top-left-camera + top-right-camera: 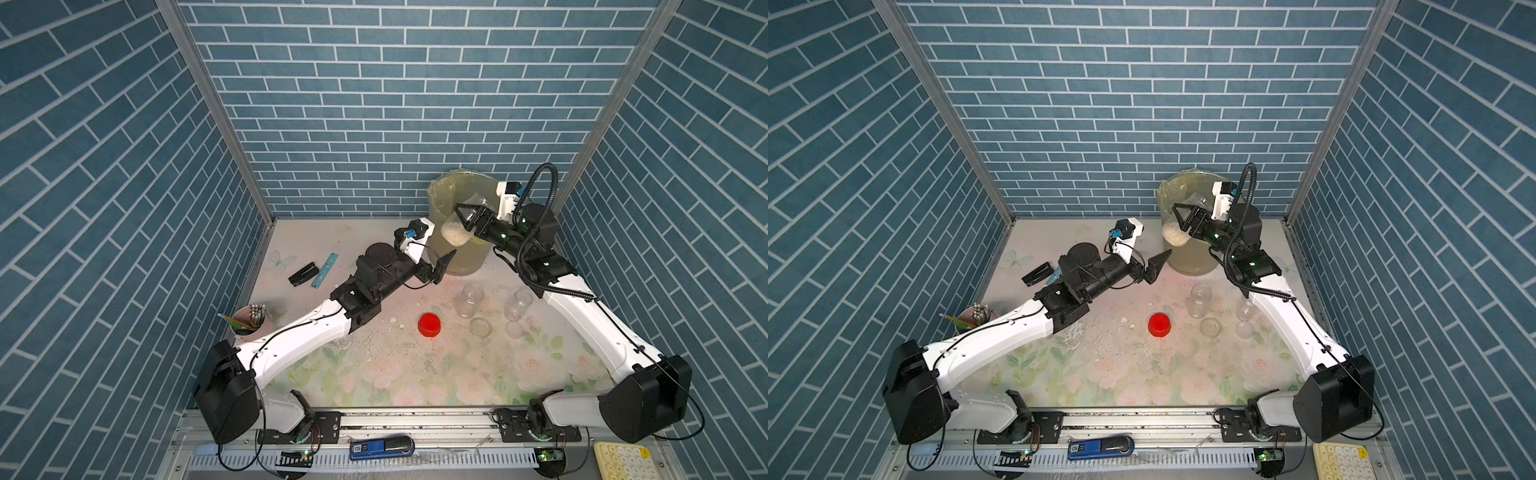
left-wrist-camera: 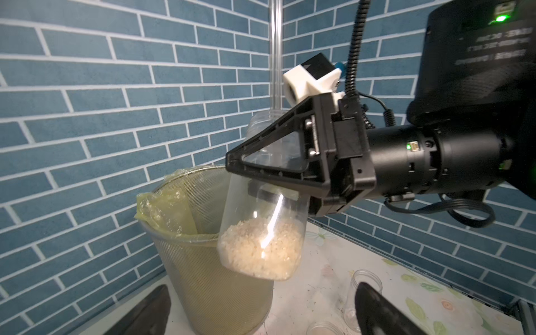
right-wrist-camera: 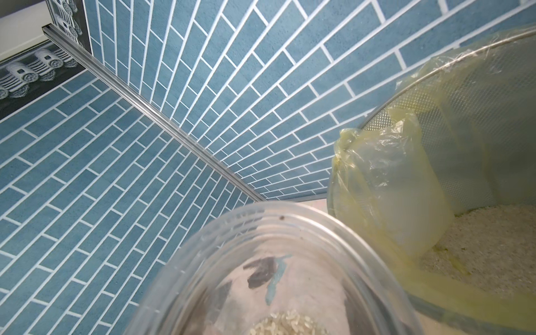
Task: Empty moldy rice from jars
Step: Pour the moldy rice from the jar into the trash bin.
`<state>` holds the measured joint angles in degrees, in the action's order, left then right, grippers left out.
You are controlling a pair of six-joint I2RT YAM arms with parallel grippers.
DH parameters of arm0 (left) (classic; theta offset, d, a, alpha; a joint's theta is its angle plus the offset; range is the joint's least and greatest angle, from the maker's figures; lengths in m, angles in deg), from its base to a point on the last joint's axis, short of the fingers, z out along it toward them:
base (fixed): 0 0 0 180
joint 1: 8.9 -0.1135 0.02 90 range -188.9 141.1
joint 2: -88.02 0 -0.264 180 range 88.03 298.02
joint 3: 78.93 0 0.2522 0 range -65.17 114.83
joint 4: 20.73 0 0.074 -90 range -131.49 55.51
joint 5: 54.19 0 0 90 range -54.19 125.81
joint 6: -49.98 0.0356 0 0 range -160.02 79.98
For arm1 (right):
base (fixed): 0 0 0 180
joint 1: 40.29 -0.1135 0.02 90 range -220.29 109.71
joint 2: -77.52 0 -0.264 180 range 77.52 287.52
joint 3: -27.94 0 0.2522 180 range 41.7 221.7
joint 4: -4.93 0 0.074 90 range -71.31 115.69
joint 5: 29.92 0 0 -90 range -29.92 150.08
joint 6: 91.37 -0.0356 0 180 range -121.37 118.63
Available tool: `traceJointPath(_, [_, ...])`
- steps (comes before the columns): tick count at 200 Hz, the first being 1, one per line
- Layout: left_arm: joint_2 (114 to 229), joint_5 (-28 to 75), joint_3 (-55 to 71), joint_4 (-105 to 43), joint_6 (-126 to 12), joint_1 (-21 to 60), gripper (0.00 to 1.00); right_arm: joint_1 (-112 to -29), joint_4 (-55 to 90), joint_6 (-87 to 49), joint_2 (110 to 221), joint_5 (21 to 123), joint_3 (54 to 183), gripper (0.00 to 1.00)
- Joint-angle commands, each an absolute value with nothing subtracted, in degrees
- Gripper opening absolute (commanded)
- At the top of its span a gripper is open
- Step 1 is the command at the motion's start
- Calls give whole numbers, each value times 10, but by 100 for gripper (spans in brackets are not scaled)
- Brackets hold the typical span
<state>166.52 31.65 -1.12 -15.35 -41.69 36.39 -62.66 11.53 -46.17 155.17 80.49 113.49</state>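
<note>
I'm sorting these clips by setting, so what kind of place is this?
Probably a staged robot test booth, not a kitchen: blue brick-print wall panels in aluminium posts box in a floral-covered table, and the left arm and right arm mount on a metal rail at its front.

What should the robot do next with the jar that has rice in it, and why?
Probably tip the clear plastic jar mouth-down over the yellow-bagged mesh bin. The right end effector grips it beside the bin's rim, lid off, with the pale clumpy rice sitting at its bottom, so nothing pours yet.
</note>
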Motion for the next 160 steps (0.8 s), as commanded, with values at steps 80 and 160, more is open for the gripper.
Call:
traceJointPath(80, [1635,300,-49,-238,-731,290,100,-602,111,-565,1610,800,1238,39])
traceJointPath(160, [1762,256,53,-176,-829,251,99,-585,79,-662,1696,831,1316,36])
